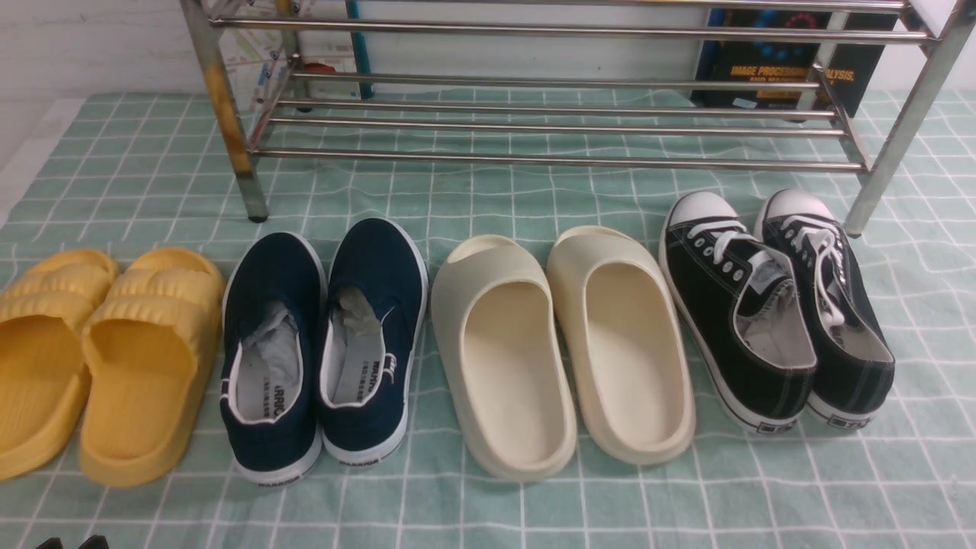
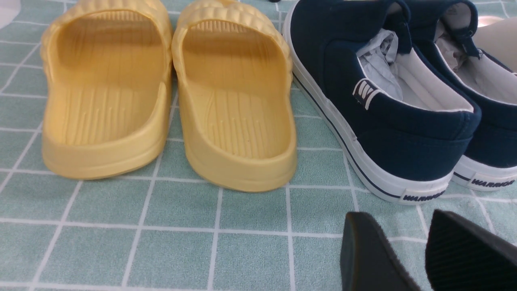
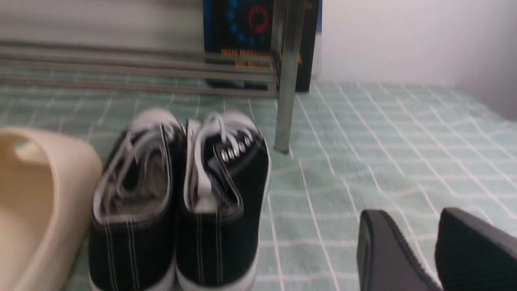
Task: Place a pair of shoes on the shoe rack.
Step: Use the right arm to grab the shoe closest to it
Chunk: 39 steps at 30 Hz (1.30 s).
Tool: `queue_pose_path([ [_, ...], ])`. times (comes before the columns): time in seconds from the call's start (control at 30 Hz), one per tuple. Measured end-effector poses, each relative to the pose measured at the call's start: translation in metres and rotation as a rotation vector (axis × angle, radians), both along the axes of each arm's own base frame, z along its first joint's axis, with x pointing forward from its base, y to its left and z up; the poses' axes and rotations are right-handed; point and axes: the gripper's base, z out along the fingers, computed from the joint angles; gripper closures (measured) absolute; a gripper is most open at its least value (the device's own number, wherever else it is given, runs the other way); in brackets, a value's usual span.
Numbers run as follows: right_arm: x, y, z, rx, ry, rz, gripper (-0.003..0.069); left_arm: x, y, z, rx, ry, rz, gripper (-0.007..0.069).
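Right gripper (image 3: 408, 220) parted, empty, by heels; pair of shoes (image 1: 720, 297), 3 o'clock, toes toward shoe rack (image 1: 549, 161), 12: straight carry likely.

The black sneakers (image 1: 762, 335) stand together before the chrome rack (image 1: 564, 160).

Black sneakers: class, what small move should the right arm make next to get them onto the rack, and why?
Probably ease the right gripper toward the heels of the black sneakers. Its jaws stand open and empty, apart from the shoes, which sit side by side on the cloth before the shoe rack, heels facing the robot.
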Motion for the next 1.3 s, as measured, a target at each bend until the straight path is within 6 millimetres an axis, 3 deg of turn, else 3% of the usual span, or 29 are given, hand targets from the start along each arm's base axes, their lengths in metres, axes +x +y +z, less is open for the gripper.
queue_pose_path([
  [0.1,-0.002,0.000,0.015,0.127,-0.177,0.022,0.0420,0.000,0.000,0.000,0.000,0.000,0.000,0.0386],
  [0.33,-0.007,-0.001,0.030,0.344,-0.371,0.073,0.0420,0.000,0.000,0.000,0.000,0.000,0.000,0.0386],
  [0.5,-0.016,-0.004,0.063,0.489,-0.610,0.133,0.0420,0.000,0.000,0.000,0.000,0.000,0.000,0.0386],
  [0.53,-0.018,-0.004,0.083,0.488,-0.646,0.142,0.0420,0.000,0.000,0.000,0.000,0.000,0.000,0.0386],
  [0.63,-0.008,-0.002,0.121,0.373,-0.585,0.119,0.0456,0.000,0.000,0.000,0.000,0.000,0.000,0.0386],
  [0.7,-0.002,-0.001,0.132,0.322,-0.551,0.107,0.0481,0.000,0.000,0.000,0.000,0.000,0.000,0.0386],
  [0.73,0.008,-0.001,0.148,0.261,-0.510,0.093,0.0524,0.000,0.000,0.000,0.000,0.000,0.000,0.0386],
  [0.83,0.038,-0.003,0.160,0.219,-0.405,0.072,0.0625,0.000,0.000,0.000,0.000,0.000,0.000,0.0386],
  [0.93,0.063,-0.006,0.158,0.220,-0.331,0.061,0.0662,0.000,0.000,0.000,0.000,0.000,0.000,0.0386],
  [0.97,0.083,-0.008,0.149,0.228,-0.264,0.053,0.0662,0.000,0.000,0.000,0.000,0.000,0.000,0.0386],
  [1.07,0.118,-0.010,0.124,0.248,-0.093,0.042,0.0662,0.000,0.000,0.000,0.000,0.000,0.000,0.0386],
  [1.2,0.159,-0.005,0.086,0.299,0.322,0.030,0.0660,0.000,0.000,0.000,0.000,0.000,0.000,0.0386],
  [1.3,0.182,0.015,0.077,0.251,0.610,0.017,0.0659,0.000,0.000,0.000,0.000,0.000,0.000,0.0386],
])
